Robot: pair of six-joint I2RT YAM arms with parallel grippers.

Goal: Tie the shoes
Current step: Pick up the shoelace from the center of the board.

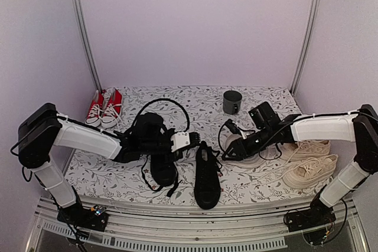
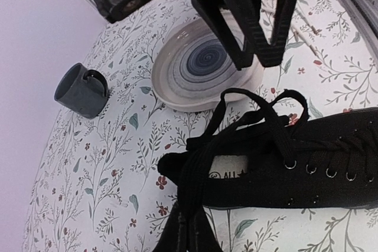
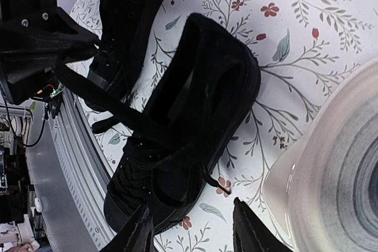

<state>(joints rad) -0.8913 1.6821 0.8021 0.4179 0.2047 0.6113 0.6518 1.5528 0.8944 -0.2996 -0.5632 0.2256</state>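
Two black shoes lie at the table's front: one under my left arm, the other to its right. My left gripper is shut on a black lace of the right-hand shoe, pulled taut from its collar. My right gripper stands open just off that shoe's side, nothing between its fingers; a loose lace tip lies just ahead of them. From above, the left gripper and right gripper flank the shoe's heel end.
A striped plate lies under my right arm, a grey mug behind it. Small red sneakers stand at the back left, cream sneakers at the right. The metal table rail runs along the front.
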